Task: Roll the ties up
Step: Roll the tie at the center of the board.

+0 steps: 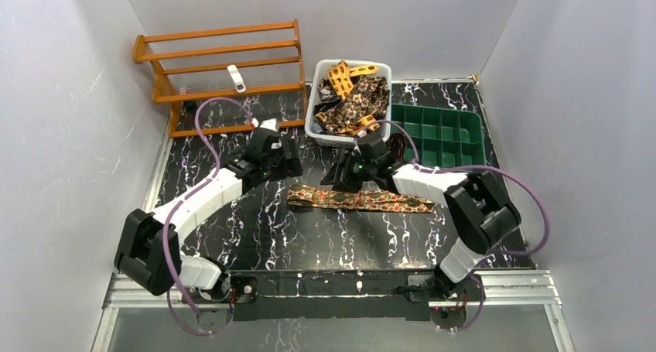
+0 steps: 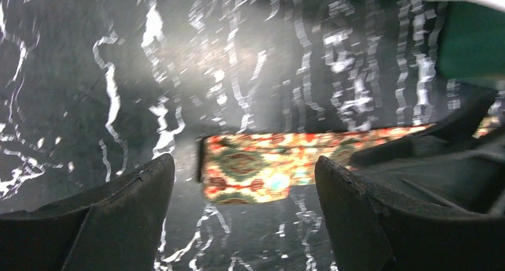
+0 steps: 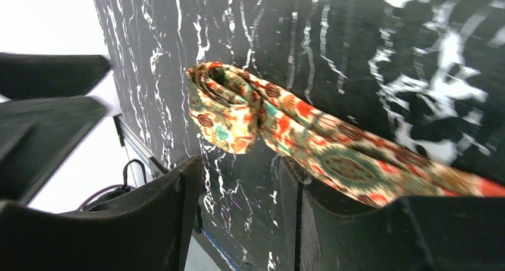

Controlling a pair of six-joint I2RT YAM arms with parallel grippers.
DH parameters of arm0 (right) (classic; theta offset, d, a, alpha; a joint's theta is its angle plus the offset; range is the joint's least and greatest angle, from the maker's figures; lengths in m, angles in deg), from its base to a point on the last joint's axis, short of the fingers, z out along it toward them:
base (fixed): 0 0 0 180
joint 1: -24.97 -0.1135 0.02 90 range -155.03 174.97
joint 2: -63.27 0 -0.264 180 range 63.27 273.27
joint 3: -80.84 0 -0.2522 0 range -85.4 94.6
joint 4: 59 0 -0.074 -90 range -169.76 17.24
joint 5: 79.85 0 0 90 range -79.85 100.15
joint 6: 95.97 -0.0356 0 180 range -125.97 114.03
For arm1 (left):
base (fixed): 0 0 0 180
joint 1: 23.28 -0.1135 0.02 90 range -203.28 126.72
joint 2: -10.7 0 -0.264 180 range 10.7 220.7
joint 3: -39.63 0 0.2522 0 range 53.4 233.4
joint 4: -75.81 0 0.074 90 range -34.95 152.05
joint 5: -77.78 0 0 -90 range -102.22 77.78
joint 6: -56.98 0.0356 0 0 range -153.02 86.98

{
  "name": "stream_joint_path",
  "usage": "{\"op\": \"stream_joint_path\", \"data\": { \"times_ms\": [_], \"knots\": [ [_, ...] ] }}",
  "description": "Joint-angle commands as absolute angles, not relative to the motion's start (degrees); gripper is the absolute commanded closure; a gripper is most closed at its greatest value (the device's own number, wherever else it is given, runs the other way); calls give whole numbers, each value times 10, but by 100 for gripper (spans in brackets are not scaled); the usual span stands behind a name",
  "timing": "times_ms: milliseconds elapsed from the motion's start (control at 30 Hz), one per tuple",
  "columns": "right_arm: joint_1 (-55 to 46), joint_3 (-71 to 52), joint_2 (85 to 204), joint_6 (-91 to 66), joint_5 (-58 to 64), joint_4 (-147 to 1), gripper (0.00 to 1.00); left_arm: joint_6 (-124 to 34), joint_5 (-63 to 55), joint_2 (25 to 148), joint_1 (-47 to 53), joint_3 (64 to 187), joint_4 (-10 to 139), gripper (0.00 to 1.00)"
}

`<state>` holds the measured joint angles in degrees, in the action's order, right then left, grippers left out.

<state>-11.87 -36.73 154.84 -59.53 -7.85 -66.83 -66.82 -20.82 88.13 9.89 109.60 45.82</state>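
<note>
The centre-frame necktie [image 1: 387, 202] is being overlapped by the right gripper [image 1: 339, 180] below a white basket [image 1: 312, 122]; fingers of it and the left gripper [image 1: 294, 166] are being held apart.

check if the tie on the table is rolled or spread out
Mostly spread: the tie lies long on the table, only one end curled.

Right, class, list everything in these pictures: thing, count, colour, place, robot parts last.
Patterned fabric necktie: one, red-orange, on the table, one end curled.
Patterned fabric ties: several, brown-yellow, in the basket.
White plastic basket: one, back centre.
Green compartmented tray: one, right of the basket.
Orange wooden rack: one, back left.
Small white object: one, on the rack.
Black marbled table: one, beneath all.
Left gripper: one, black, open, near necktie's end.
Right gripper: one, black, open, beside necktie.
</note>
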Motion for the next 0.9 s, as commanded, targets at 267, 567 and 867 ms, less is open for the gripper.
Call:
{"op": "stream_joint_path", "data": {
  "times_ms": [267, 567, 867],
  "knots": [
    [-156, -257, 1653, -554, -132, -671, 44, -653, -1, 892, -5, 989, 539, 15],
    [-159, -250, 1671, -539, -146, -688, 47, -662, 7, 888, -25, 958, 552, 15],
    [-165, -221, 1701, -537, -145, -701, 47, -676, 44, 897, -44, 936, 589, 14]
  ]
}}
